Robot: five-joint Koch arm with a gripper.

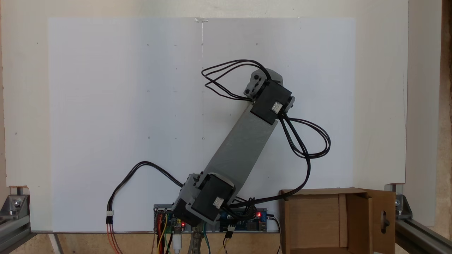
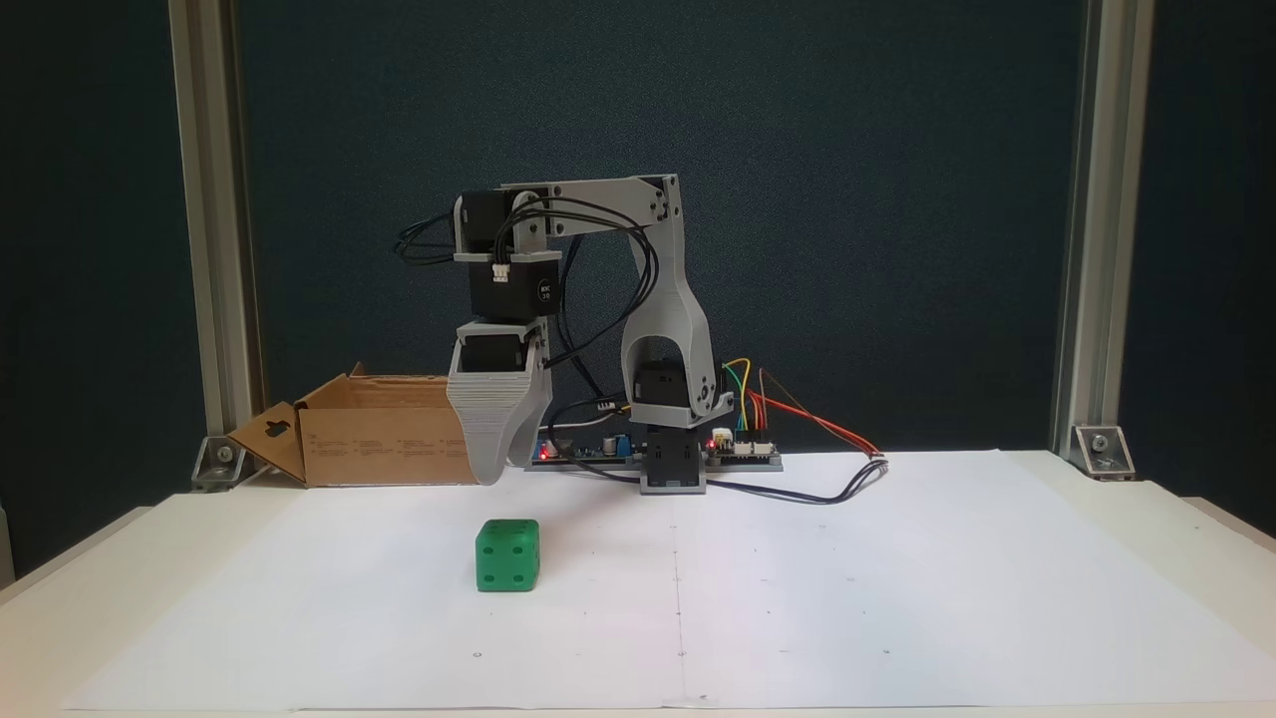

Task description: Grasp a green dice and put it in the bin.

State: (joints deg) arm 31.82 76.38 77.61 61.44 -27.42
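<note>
Pincer (image 2: 490,477) hangs above the dice (image 2: 507,554), which sits on the white table (image 2: 897,578).

In the fixed view from the front, left to right: the bin (image 2: 384,439) stands behind and left of the dice, the pincer points down just above and behind it, not touching, and its jaws overlap so I cannot tell their gap. From above, the arm (image 1: 240,141) covers the dice; the bin (image 1: 310,218) lies at lower right beside the circuit boards (image 1: 243,220).
</note>
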